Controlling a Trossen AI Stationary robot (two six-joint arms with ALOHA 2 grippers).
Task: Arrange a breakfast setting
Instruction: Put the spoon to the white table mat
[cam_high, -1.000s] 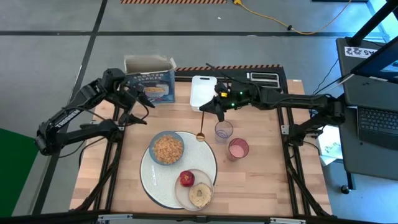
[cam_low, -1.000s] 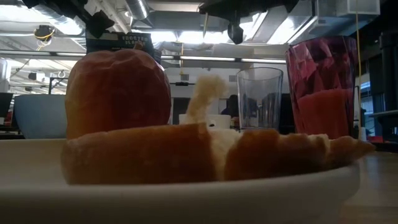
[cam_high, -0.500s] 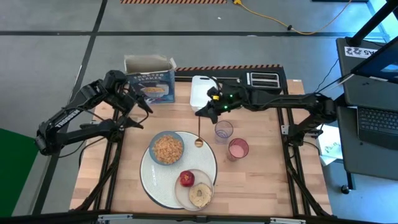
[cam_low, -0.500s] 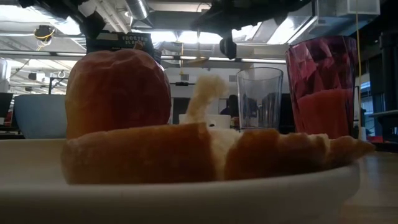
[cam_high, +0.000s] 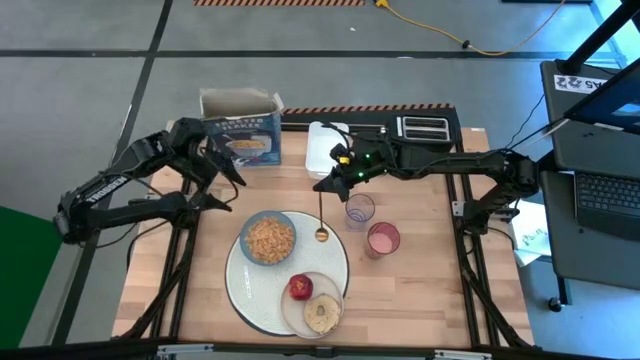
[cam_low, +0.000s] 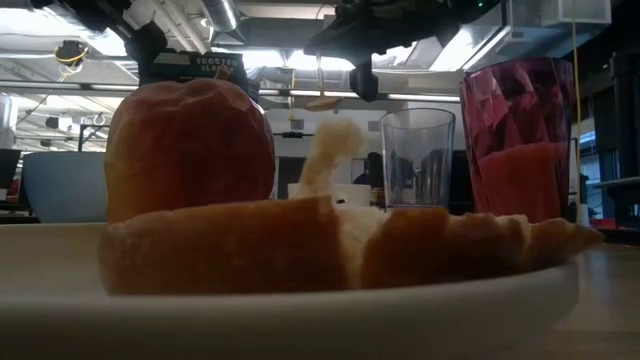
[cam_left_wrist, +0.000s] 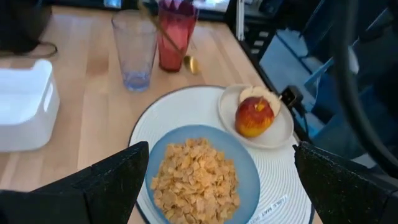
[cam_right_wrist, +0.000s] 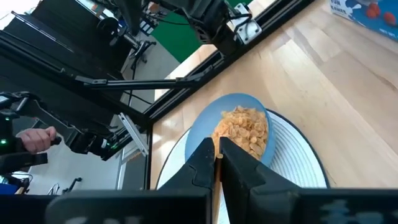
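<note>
My right gripper, clamped on the spoon, dangles it above the counter beside the plate. Bowl, apple, toast and cups look set; only the spoon remains. My left gripper waits spread wide.

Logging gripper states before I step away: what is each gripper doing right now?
Left gripper: fingers open, holding nothing, off to one side of the blue bowl.
Right gripper: fingers shut on the gold spoon, which hangs beside the clear cup.
</note>
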